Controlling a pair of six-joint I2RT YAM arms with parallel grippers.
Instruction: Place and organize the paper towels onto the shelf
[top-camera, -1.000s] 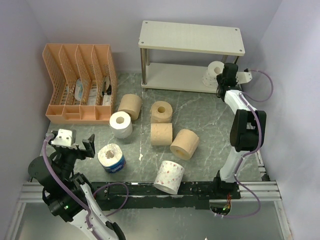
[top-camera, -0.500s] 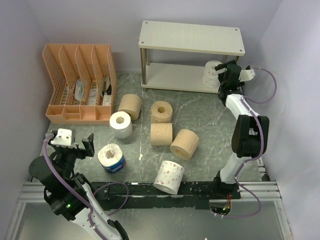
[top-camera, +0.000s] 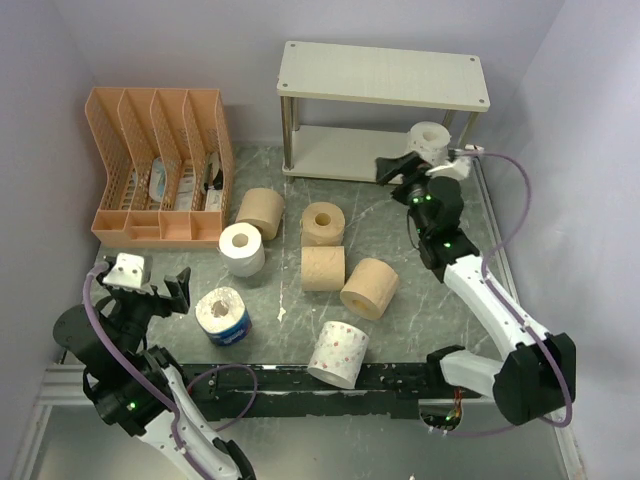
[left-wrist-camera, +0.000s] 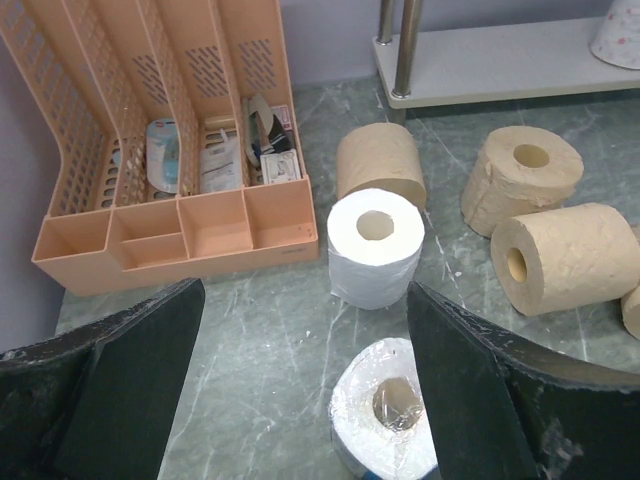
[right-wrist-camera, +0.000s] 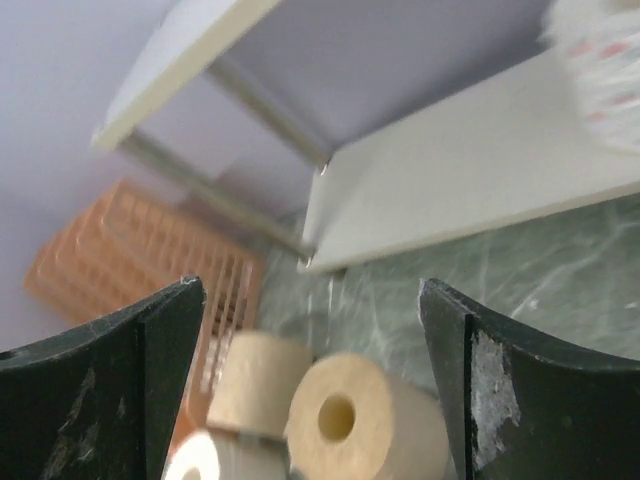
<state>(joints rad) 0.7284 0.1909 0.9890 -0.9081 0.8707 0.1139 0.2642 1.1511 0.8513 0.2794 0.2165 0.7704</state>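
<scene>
The shelf (top-camera: 340, 152) stands at the back, and one speckled white paper towel (top-camera: 431, 139) stands on the right end of its lower board. My right gripper (top-camera: 398, 172) hangs open and empty just left of that roll, facing the shelf. In the right wrist view I see the shelf's lower board (right-wrist-camera: 470, 170), the speckled roll (right-wrist-camera: 600, 70) and a tan roll (right-wrist-camera: 360, 415) between the open fingers of my right gripper (right-wrist-camera: 310, 300). Tan rolls (top-camera: 323, 222), a white roll (top-camera: 241, 249), a blue-wrapped roll (top-camera: 223, 316) and a speckled roll (top-camera: 338, 353) lie on the table. My left gripper (top-camera: 150, 290) hovers open to the left of the blue-wrapped roll (left-wrist-camera: 390, 415).
An orange mesh file organizer (top-camera: 160, 165) with papers stands at the back left. Purple walls close in on three sides. A black rail (top-camera: 390, 378) runs along the near edge. In the left wrist view the white roll (left-wrist-camera: 375, 245) stands close to the organizer (left-wrist-camera: 170, 150).
My right gripper opened, let go of the speckled roll on the lower shelf board, and drew back left and upward. The left arm has barely moved.
</scene>
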